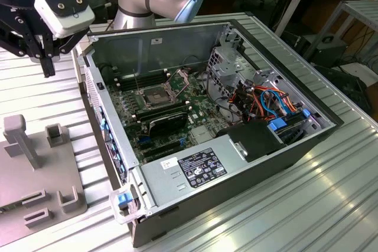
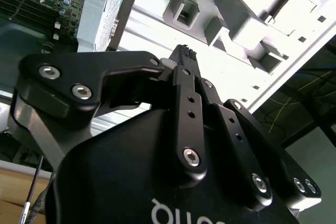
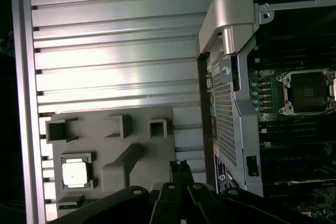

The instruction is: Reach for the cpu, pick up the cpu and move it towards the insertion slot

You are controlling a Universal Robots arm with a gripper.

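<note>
In the first wrist view we are seeing the cpu (image 3: 75, 173) lying flat in a square pocket of the grey fixture plate (image 3: 100, 145), by the plate's edge farthest from the computer case (image 3: 231, 129). The gripper (image 3: 180, 165) is hanging well apart from it, fingers (image 3: 174, 169) pressed together on nothing. The exterior view is showing the insertion slot (image 1: 155, 95) inside the case, while the plate is being cut off at the exterior view's left.

the cpu (image 3: 75, 173), a small square chip with a pale silvery face, lies flat in a recess of the grey plate (image 3: 142, 129), well apart from the slot (image 3: 307, 92). the slot, a shiny square frame with a dark centre, sits inside the case (image 3: 233, 103).
</note>
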